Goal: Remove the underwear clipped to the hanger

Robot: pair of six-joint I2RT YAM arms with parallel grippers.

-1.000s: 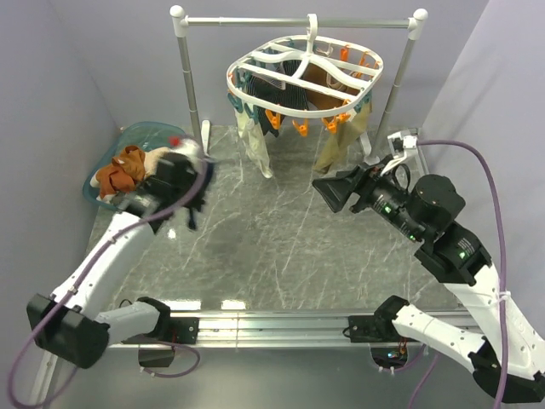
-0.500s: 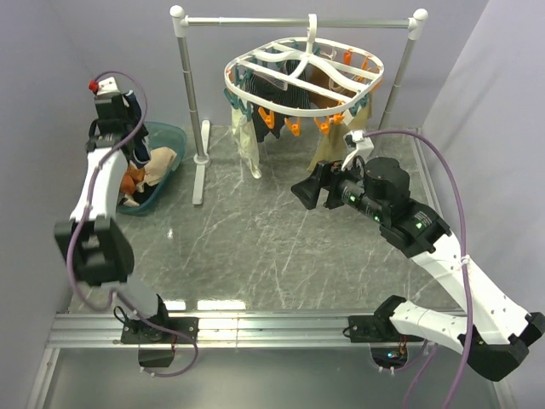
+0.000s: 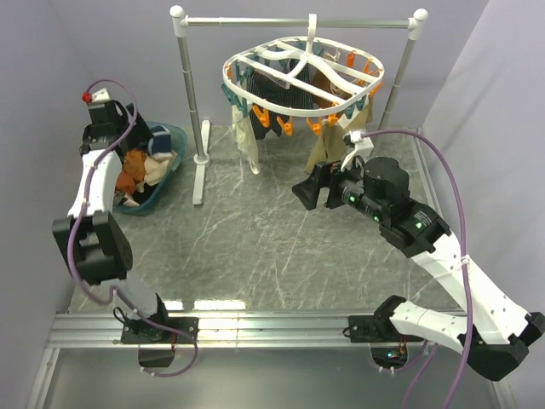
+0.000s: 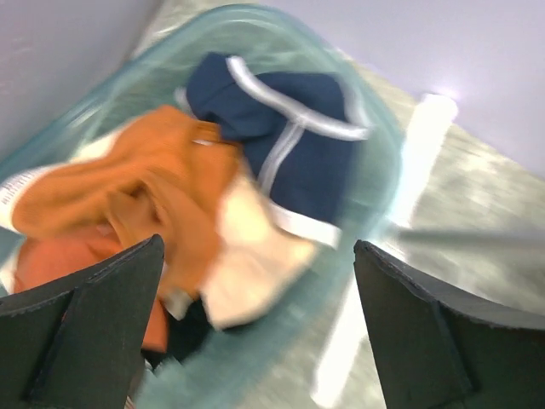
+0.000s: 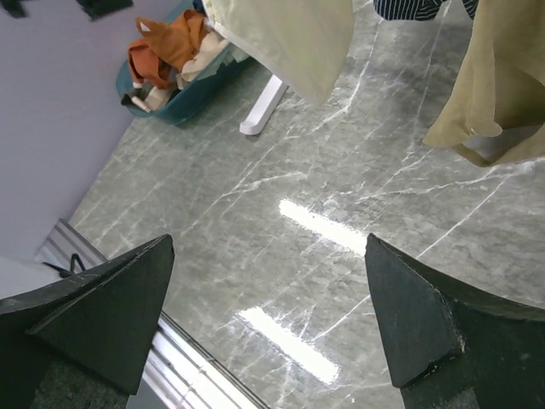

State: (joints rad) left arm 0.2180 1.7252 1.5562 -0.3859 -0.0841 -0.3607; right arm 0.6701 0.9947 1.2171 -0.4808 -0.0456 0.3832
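**Inspector:** What had shifted in the last half-second?

**Assistant:** The left fingers [image 3: 136, 138] had opened over the teal basin [image 3: 176, 136]. The hanger [image 3: 302, 72] had swung slightly. The right arm had hardly stirred.

**Inspector:** And the fingers themselves?

**Assistant:** Both pairs were spread wide and held nothing. The right fingers [image 3: 308, 194] hung above the desk [image 3: 255, 256], below the hanger.

**Inspector:** Progress?

**Assistant:** Partial, in my judgement. A navy brief [image 4: 289, 128], an orange-brown cloth [image 4: 153, 196] and a cream piece [image 4: 255, 256] lay in the basin. On the hanger, hooked over the rail stand [image 3: 192, 102], a cream brief [image 3: 245, 141], a beige brief [image 3: 328, 146] and a striped brief [image 3: 289, 95] remained clipped. Whether more hung behind them could not be told.

**Inspector:** Surface and room?

**Assistant:** The desk was grey, marble-veined and glossy with lamp glare. The walls [image 3: 111, 51] were plain pale lilac.
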